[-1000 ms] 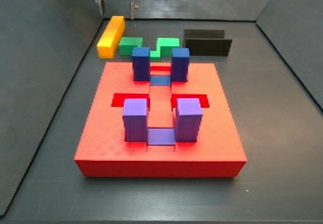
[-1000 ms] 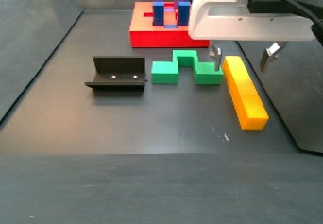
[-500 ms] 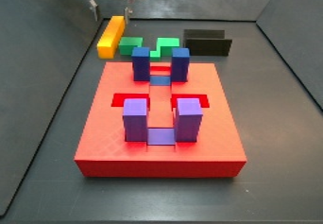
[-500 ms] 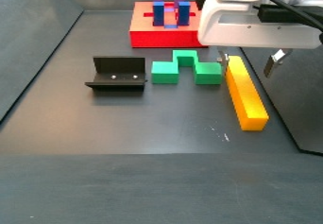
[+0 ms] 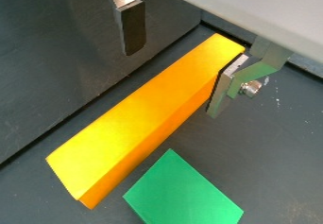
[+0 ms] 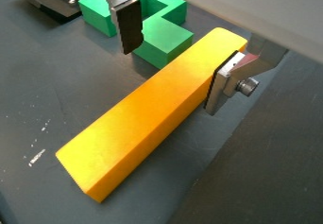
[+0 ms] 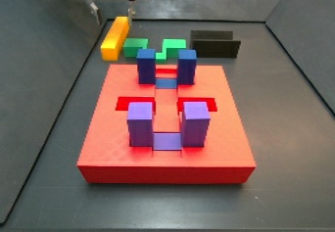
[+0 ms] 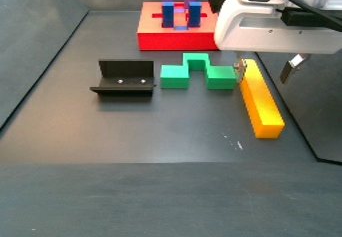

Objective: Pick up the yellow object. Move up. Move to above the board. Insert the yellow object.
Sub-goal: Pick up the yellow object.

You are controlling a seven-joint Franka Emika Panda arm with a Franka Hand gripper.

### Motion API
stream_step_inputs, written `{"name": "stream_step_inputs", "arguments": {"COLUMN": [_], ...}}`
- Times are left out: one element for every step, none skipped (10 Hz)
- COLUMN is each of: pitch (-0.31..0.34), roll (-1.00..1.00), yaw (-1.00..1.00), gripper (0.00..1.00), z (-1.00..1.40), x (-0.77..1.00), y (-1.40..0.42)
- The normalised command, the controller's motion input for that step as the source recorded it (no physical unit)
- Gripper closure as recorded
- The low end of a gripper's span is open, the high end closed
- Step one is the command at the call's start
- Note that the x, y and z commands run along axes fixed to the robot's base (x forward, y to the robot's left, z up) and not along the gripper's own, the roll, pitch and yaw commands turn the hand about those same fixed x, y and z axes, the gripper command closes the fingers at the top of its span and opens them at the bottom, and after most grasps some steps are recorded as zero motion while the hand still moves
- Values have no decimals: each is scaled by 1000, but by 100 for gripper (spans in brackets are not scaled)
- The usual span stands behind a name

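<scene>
Hung spread over the yellow object, one finger each side, gripper square across its long axis.

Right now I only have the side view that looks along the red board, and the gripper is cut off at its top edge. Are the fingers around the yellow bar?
Observer: Yes. In both wrist views the gripper is open, with one finger on each side of the yellow bar, near its middle.
Operator: Centred on it?
Observer: Yes, roughly. The fingers stand about equally far from the bar's sides, with floor showing between.
Operator: Anything crowding it?
Observer: A green block lies on the floor just beyond one finger.
</scene>
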Motion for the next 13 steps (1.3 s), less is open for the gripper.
{"name": "stream_step_inputs", "arguments": {"pitch": [-81,-66,-71,-67,-47,-49,-26,0,0,0,0,-1,0], "roll": [21,14,26,0,0,0,0,-7,0,0,0,0,0], "yaw": [0,0,0,0,0,0,0,0,0,14,29,40,46], "gripper": [0,0,0,0,0,0,0,0,0,0,0,0,0], "z": [-194,-229,-294,-229,-189,-180,-77,-26,-63,-111,-177,-211,-194], "x": [0,-6,-3,0,0,0,0,80,143,171,171,151,160], "y": [0,-46,-126,-63,-49,-29,0,6,6,0,0,0,0]}}
